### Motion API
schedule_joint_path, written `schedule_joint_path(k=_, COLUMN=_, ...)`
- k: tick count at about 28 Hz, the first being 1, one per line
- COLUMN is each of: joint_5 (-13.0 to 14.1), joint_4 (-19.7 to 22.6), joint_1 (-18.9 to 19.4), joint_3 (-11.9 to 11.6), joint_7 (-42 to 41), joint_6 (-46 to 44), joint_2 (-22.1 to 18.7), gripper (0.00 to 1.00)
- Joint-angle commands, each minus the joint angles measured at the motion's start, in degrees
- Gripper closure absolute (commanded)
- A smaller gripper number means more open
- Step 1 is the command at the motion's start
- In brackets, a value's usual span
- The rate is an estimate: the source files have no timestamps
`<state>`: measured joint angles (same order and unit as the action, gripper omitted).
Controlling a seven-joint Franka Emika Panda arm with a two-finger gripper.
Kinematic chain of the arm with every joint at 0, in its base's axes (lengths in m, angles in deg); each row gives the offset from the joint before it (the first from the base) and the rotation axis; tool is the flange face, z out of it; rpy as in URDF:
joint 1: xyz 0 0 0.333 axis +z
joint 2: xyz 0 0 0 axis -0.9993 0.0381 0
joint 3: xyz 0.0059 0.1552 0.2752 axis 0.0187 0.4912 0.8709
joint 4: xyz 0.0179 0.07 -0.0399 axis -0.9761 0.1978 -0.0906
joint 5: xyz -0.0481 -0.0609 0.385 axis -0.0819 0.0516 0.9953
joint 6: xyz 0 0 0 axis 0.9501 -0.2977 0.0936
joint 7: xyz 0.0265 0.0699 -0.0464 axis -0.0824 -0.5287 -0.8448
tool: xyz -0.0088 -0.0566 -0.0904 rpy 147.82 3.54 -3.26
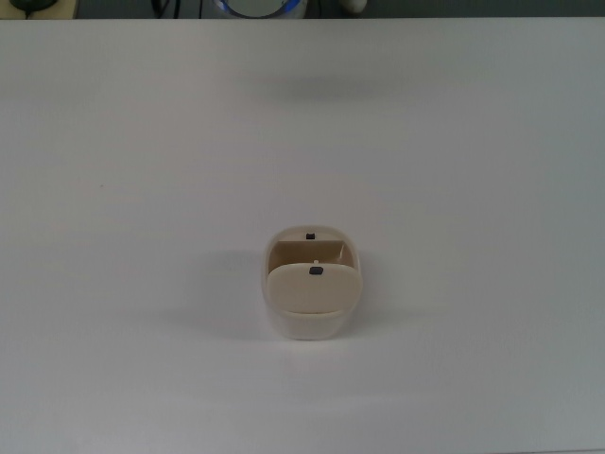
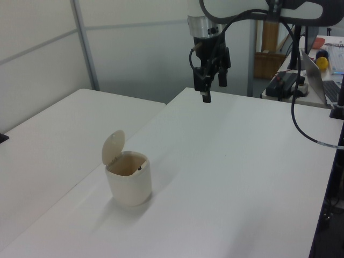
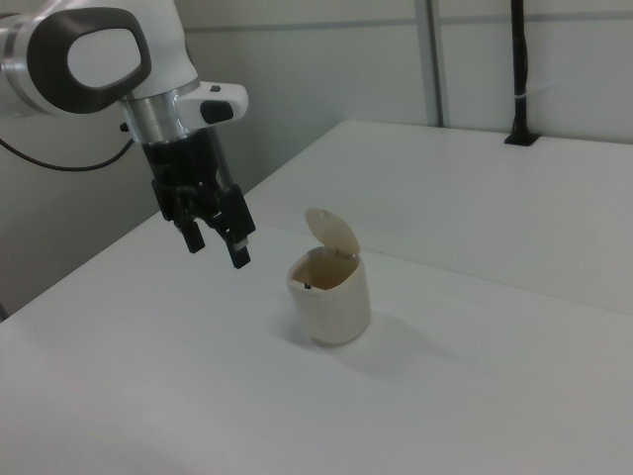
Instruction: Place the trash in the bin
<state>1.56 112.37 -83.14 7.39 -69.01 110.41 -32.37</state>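
Bin (image 2: 128, 185) lid up, fingers (image 2: 207, 86) apart

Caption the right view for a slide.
Open gripper hangs above the white table, apart from the beige bin with its lid up.
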Motion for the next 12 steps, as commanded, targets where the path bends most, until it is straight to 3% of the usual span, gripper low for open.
schedule_joint_path(k=1, joint_5=0.7, joint_4=-0.5, joint_1=0.1, joint_3=-0.6, joint_7=-1.4, joint_6=4.4, joint_2=0.3, gripper=0.0)
schedule_joint_path(k=12, joint_5=3.1, joint_4=-0.4, joint_1=-0.1, joint_3=-1.4, joint_7=-0.6, joint_6=6.0, joint_2=0.2, gripper=0.0)
